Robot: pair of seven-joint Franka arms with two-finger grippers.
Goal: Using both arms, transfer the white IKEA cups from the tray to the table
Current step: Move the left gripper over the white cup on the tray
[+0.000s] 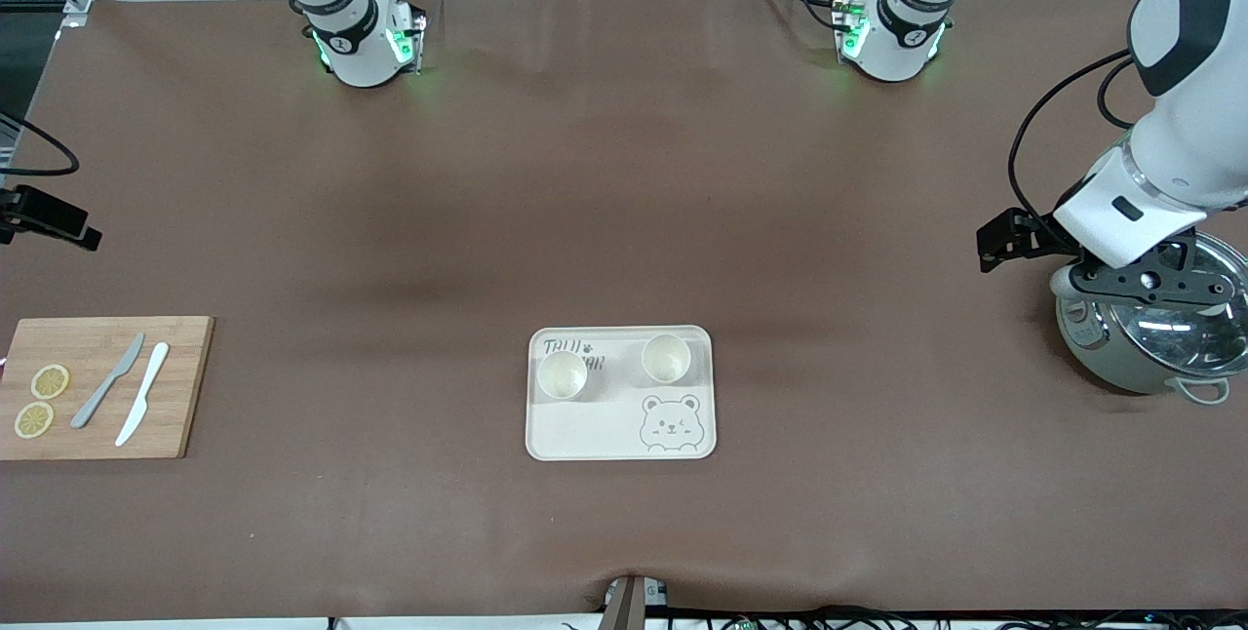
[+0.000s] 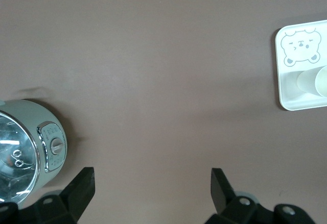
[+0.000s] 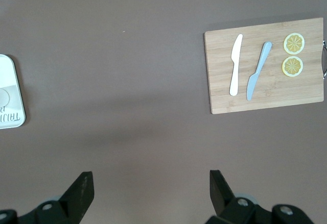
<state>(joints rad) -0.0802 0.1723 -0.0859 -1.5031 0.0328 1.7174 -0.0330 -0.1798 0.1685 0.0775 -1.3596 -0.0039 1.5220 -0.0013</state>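
Two white IKEA cups stand upright on a cream bear tray (image 1: 621, 430) in the middle of the table. One cup (image 1: 563, 374) is toward the right arm's end, the other cup (image 1: 666, 358) toward the left arm's end. My left gripper (image 2: 152, 193) is open and empty; in the front view it (image 1: 1146, 284) hangs over a pale grey-green cooker. Its wrist view catches the tray (image 2: 294, 76) and part of one cup (image 2: 312, 83). My right gripper (image 3: 152, 196) is open and empty over bare table. Only a black part of it (image 1: 47, 217) shows at the front view's edge.
A cooker with a glass lid (image 1: 1155, 347) stands at the left arm's end and shows in the left wrist view (image 2: 28, 152). A bamboo board (image 1: 175, 386) with two knives and two lemon slices lies at the right arm's end and shows in the right wrist view (image 3: 265, 99).
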